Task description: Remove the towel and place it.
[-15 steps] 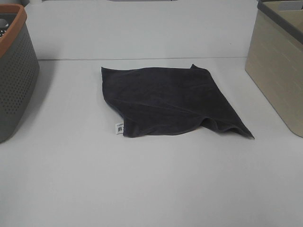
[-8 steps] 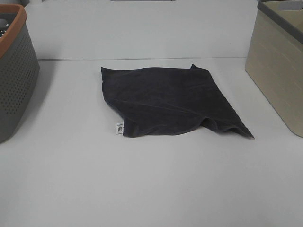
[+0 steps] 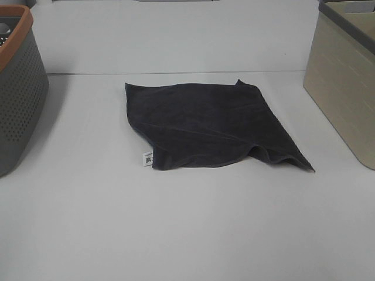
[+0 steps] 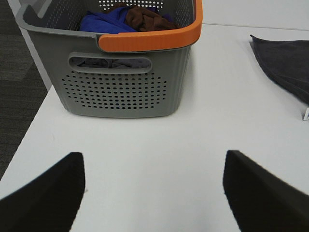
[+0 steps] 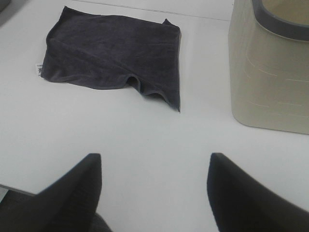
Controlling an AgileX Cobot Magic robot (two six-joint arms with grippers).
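Observation:
The towel (image 3: 205, 124) lies spread on the white table (image 3: 187, 222) near its middle, dark charcoal, with a small white label (image 3: 147, 158) at its near left corner and a raised fold at its near right edge. The right wrist view shows the towel (image 5: 113, 53) ahead of my right gripper (image 5: 154, 193), which is open and empty, well short of it. The left wrist view catches only an edge of the towel (image 4: 285, 63). My left gripper (image 4: 154, 193) is open and empty above the table by the grey basket. Neither gripper shows in the exterior view.
A grey perforated basket (image 3: 20, 93) with an orange rim stands at the left edge, and the grey basket (image 4: 120, 82) holds blue and brown cloths. A beige bin (image 3: 345, 82) with a dark rim stands at the right, also seen as the beige bin (image 5: 270, 67).

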